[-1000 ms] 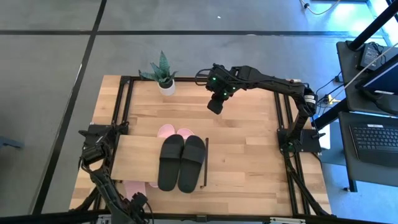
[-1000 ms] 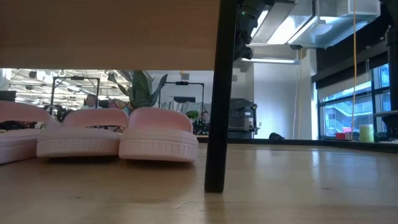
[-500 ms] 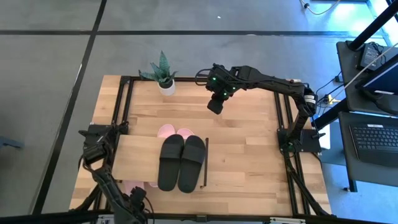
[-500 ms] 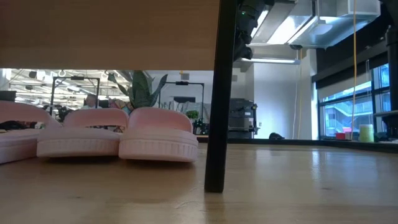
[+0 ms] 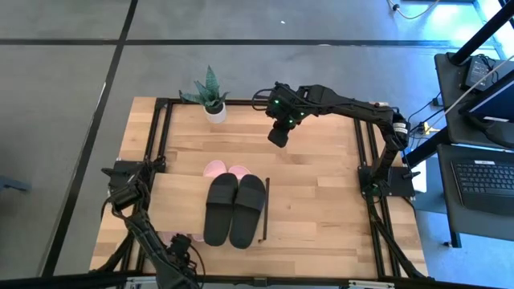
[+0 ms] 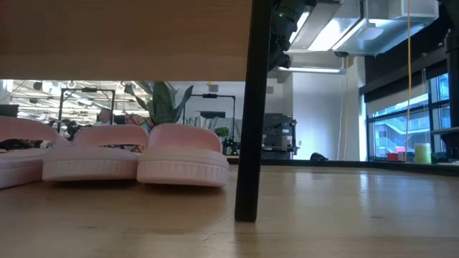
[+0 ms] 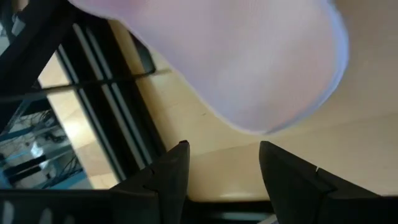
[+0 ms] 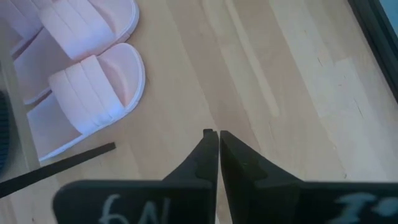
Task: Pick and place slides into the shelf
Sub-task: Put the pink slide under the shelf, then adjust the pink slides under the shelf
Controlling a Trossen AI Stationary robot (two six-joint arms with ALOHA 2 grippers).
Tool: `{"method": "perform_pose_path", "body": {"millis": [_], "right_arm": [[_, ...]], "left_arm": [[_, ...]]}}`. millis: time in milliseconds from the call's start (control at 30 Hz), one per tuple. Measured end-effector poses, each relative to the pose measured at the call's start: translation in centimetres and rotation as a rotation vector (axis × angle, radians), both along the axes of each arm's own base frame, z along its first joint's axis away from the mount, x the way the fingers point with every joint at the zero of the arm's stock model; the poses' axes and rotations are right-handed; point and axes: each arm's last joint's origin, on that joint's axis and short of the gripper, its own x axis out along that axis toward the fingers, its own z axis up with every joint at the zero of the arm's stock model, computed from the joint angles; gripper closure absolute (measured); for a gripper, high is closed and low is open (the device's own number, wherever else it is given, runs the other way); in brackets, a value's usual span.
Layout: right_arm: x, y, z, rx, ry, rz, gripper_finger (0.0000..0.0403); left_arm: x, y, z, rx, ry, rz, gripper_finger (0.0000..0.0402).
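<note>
Pink slide (image 7: pixel 249 56) by the desk's near edge is now nearer the left gripper (image 7: pixel 224 168); jaws open, empty. Right gripper (image 8: pixel 213 155) jaws shut, empty.

The black slides (image 5: pixel 234 209) sit on the light wood shelf (image 5: pixel 175 204). The other slides (image 6: pixel 115 155) are soft pink with ridged straps. The worktop (image 5: pixel 313 193) is pale wood in long strips. The plant (image 5: pixel 207 91) is green in a white pot. The floor is grey.

Grey floor (image 5: pixel 72 72) with dark seams, ceiling strip lights (image 6: pixel 337 32), tall windows (image 6: pixel 405 122), keyboard desk (image 5: pixel 482 181)
</note>
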Motion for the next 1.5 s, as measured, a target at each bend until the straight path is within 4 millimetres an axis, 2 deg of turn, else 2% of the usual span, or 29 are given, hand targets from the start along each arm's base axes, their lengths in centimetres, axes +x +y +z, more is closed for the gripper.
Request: {"method": "perform_pose_path", "body": {"millis": [200,333,600,700,800,933,1067,1267,1500], "right_arm": [[0.0,0.0,0.0,-0.003,0.0,0.006,0.0384],[0.0,0.0,0.0,-0.004,0.001,0.008,0.0384],[-0.1,0.1,-0.1,0.003,0.017,0.009,0.0384],[-0.2,0.1,-0.1,0.007,0.027,0.009,0.0384],[-0.2,0.1,-0.1,0.007,0.026,0.008,0.0384],[-0.2,0.1,-0.1,0.009,0.025,0.005,0.0384],[-0.1,0.0,0.0,0.004,0.006,0.001,0.0384],[0.6,-0.2,0.3,0.004,-0.071,-0.043,0.0384],[1.2,-0.4,0.8,0.004,-0.154,-0.085,0.0384]], "left_arm": [[-0.5,-0.8,0.6,-0.047,0.027,-0.003,0.0217],[-0.4,-2.0,2.2,-0.071,-0.087,-0.06,0.0217],[0.3,-4.5,7.3,-0.148,-0.386,-0.073,0.0217],[0.9,-4.7,9.8,-0.163,-0.532,-0.079,0.0217],[1.0,-4.0,13.0,-0.164,-0.709,-0.095,0.0217],[0.1,-2.0,17.7,-0.141,-0.949,-0.156,0.0217],[-0.8,1.5,22.0,-0.072,-1.1,-0.285,0.0217],[-1.3,9.1,27.6,0.01,-1.162,-0.423,0.0217],[-2.8,18.9,32.6,0.152,-1.224,-0.51,0.0217]]}}
